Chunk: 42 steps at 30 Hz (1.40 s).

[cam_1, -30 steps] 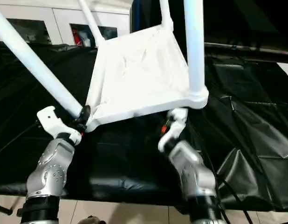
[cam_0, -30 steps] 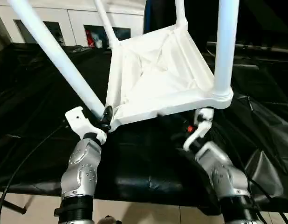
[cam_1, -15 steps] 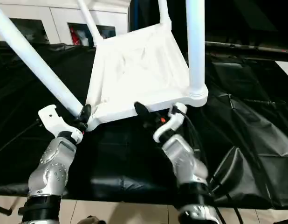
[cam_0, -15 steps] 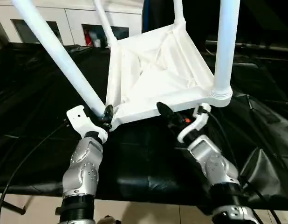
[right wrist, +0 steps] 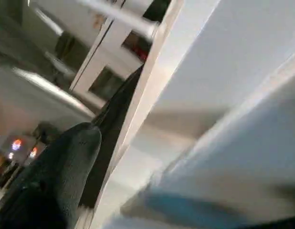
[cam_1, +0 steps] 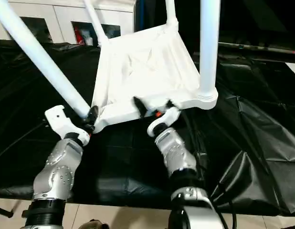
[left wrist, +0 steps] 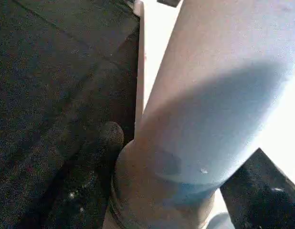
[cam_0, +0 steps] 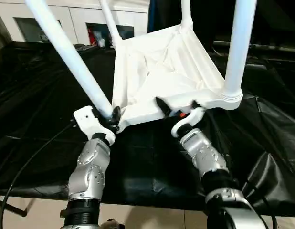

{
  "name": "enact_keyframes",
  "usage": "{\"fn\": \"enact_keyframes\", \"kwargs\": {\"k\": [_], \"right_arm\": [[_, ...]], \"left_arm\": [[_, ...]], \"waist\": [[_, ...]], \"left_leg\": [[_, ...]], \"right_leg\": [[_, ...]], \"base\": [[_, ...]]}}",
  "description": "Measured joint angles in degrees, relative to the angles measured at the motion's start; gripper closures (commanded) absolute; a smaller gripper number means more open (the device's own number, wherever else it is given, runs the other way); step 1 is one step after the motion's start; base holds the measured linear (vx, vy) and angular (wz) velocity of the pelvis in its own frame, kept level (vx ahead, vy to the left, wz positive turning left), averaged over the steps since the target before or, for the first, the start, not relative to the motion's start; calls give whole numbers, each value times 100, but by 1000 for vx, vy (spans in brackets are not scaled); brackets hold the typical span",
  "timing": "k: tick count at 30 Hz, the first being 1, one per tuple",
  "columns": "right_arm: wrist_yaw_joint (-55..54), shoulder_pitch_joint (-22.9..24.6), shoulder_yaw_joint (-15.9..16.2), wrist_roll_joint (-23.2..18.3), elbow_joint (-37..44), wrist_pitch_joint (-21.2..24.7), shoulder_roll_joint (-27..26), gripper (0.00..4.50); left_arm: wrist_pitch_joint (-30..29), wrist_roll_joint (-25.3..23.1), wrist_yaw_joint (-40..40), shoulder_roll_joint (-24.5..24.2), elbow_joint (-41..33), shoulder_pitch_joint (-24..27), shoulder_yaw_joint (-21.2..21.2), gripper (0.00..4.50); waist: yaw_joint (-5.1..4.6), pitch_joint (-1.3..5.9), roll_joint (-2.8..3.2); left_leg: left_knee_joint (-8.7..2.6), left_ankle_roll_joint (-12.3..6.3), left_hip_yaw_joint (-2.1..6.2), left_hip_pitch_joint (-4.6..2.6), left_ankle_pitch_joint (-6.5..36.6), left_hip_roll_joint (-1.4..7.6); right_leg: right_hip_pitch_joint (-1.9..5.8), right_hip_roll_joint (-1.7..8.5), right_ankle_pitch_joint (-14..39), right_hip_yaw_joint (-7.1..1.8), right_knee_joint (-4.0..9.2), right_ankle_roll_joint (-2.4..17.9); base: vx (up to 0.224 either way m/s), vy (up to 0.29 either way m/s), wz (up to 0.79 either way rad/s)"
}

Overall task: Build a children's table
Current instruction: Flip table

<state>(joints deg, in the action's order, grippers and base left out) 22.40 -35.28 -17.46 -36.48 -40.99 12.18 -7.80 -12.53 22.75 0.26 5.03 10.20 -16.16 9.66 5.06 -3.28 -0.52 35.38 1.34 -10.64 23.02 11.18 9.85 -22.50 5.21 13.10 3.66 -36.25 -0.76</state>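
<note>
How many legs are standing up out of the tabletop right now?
4: near-left leg by the left gripper, near-right leg, far-left leg, far-right leg, one at each tabletop corner.

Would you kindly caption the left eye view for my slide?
The left gripper steadies the upturned children's table on black sheeting, legs pointing up.

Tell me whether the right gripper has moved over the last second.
Yes. The right gripper has swung toward the robot's left along the table top's near edge, away from the near-right leg, and now straddles that edge.
</note>
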Motion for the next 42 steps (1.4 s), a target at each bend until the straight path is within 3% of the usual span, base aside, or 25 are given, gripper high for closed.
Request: {"fn": "enact_keyframes", "kwargs": {"k": [10,17,21,22,33,35,42], "right_arm": [[47,-193,-192,3,-246,-158,177,0],[185,-256,-247,64,-444,-210,260,75],[190,-257,-276,65,-487,-252,259,92],[193,-266,-279,69,-510,-271,258,118],[196,-358,-355,55,-704,-354,275,178],[195,-368,-382,35,-712,-355,274,183],[195,-369,-471,6,-865,-360,295,188]], "left_arm": [[-1,3,49,0,-23,1,-20,168],[-2,13,55,0,-23,7,-39,168],[-2,35,55,-1,-23,10,-39,168],[-2,40,55,-1,-23,10,-39,168],[-8,63,78,-1,-22,17,-44,168],[-12,84,127,-1,-22,12,-64,112],[8,518,49,-1,-39,14,-16,57]], "waist": [[-3,0,0],[-7,0,0],[1,0,0],[1,0,0],[-10,0,0],[-7,0,0],[5,0,0]], "left_leg": [[11,-11,-26,14,-9,3],[16,-12,-34,14,-9,5],[19,-12,-38,14,-10,6],[20,-13,-40,14,-10,6],[31,-13,-47,13,-10,8],[31,-13,-49,12,-10,8],[31,-14,-50,11,-10,8]], "right_leg": [[-41,3,0,-15,-39,2],[-49,3,0,-20,-51,3],[-52,3,0,-23,-55,3],[-52,4,0,-25,-57,3],[-59,4,0,-34,-75,3],[-59,4,0,-36,-76,4],[-59,4,0,-36,-78,4]], "base": [[0,0,0],[0,0,0],[0,0,0],[0,0,0],[0,0,0],[0,0,0],[0,0,0]]}}
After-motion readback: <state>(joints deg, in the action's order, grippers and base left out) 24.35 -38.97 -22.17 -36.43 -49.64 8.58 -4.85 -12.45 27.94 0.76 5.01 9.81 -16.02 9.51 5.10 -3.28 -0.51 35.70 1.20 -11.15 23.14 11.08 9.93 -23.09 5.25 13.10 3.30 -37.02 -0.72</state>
